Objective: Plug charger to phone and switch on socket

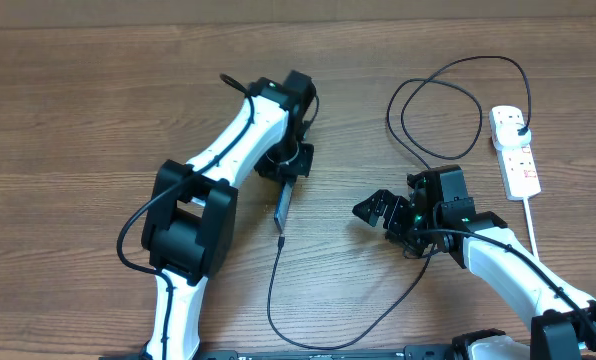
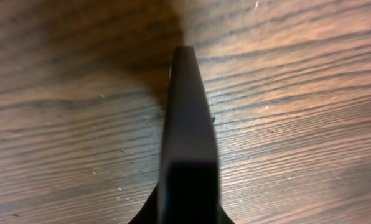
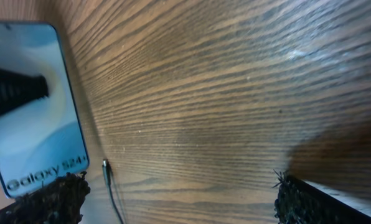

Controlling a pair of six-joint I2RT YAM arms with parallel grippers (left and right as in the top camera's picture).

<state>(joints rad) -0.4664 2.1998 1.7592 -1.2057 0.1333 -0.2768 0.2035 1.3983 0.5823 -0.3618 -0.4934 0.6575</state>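
Note:
My left gripper (image 1: 290, 170) is shut on the phone (image 1: 285, 205) and holds it on its edge on the table. In the left wrist view the phone (image 2: 188, 124) is a dark narrow slab between the jaws (image 2: 188, 214). The right wrist view shows its light blue screen (image 3: 30, 106) with "Galaxy S24" text. The charger cable (image 1: 278, 300) loops across the table, and its connector tip (image 1: 280, 238) (image 3: 105, 167) lies just off the phone's near end. Its black plug (image 1: 519, 125) sits in the white socket strip (image 1: 518, 160). My right gripper (image 1: 381, 222) (image 3: 179, 199) is open and empty, to the right of the phone.
The cable runs under my right arm and makes a wide loop (image 1: 438, 100) at the back right. The strip's thick white cord (image 1: 531, 225) trails toward the front right edge. The wooden table (image 1: 78, 120) is bare on the left.

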